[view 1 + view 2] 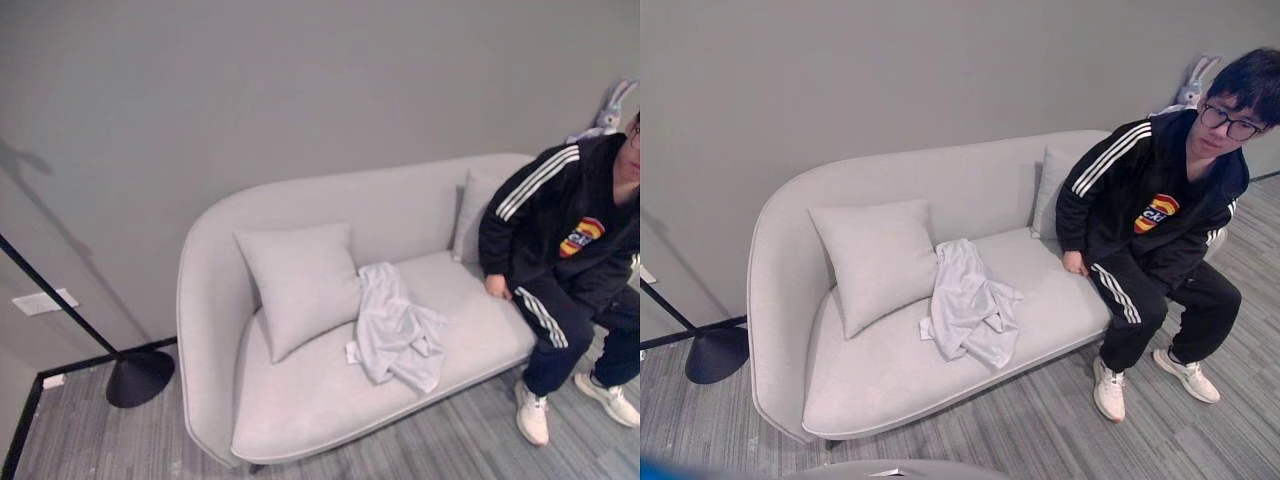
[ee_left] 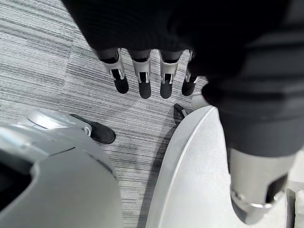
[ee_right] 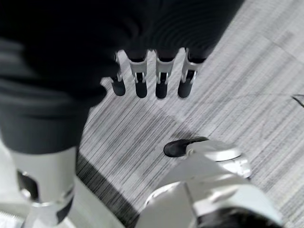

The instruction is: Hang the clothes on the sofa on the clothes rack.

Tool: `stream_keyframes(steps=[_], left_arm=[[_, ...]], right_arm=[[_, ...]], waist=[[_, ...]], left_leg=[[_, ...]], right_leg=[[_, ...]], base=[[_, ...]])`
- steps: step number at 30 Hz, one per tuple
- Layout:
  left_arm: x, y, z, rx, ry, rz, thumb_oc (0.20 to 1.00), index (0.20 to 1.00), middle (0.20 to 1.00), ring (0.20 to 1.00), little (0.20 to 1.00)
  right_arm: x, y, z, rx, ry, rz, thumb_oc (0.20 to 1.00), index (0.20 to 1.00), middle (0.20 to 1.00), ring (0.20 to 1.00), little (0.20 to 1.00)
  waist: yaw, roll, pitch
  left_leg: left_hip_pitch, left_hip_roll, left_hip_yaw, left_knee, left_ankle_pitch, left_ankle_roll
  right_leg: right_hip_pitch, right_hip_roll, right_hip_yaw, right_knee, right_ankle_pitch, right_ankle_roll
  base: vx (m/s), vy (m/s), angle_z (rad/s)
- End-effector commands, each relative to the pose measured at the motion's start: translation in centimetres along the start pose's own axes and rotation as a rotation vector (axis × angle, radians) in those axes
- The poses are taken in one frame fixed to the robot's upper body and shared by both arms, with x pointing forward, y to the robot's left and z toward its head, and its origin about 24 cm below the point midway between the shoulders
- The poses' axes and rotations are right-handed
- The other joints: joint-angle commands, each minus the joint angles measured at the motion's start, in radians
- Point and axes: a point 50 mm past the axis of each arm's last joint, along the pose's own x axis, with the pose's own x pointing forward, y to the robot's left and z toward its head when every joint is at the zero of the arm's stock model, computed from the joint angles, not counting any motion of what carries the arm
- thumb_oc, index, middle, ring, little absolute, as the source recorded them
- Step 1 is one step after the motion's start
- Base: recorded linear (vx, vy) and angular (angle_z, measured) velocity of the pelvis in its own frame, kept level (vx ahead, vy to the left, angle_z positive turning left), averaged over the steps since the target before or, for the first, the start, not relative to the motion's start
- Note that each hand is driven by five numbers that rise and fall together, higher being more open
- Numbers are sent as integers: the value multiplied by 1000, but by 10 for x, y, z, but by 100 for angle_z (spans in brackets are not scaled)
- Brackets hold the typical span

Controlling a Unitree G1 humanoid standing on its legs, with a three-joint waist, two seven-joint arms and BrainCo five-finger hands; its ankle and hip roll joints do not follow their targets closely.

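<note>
Both my robot hands hang empty, fingers straight — left robot hand (image 2: 142,78), right robot hand (image 3: 152,80). The crumpled garment (image 1: 396,335) lies on the sofa (image 1: 300,400) close to a seated person (image 1: 565,260) — my reach could brush them.

matt woven cloth covers the sofa (image 1: 300,400); the crumpled garment (image 1: 398,335) is thin soft fabric; floor (image 1: 100,440) streaked carpet

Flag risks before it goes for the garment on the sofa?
1. A person sits on the sofa close to the crumpled white garment; a reach there could come near their hand.
2. The garment leans against the cushion, so a grab might catch the cushion too.
3. The left hand and right hand hang open over the floor, and only a black stand left of the sofa is seen, so the hanging spot is uncertain.
</note>
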Motion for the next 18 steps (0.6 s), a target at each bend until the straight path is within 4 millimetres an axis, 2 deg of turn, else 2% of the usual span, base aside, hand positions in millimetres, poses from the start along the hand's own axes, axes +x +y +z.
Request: stream_keyframes(steps=[1, 18], left_arm=[[0, -3, -2, -55, 22, 0, 1000, 1000, 1000, 1000, 1000], [1, -10, -4, 31, 25, -27, 1000, 1000, 1000, 1000, 1000]], right_arm=[[-1, 1, 15, -10, -3, -7, 1000, 1000, 1000, 1000, 1000], [0, 10, 28, -194, -45, 9, 1000, 1000, 1000, 1000, 1000]], waist=[[-28, 8, -18], [-40, 10, -8]], left_leg=[[27, 112, -99, -33, -14, -95], [38, 105, -81, -28, -25, -87]], right_leg=[[10, -76, -3, 17, -51, 79], [10, -80, 21, 17, -45, 82]], base=[[-4, -3, -6], [0, 5, -4]])
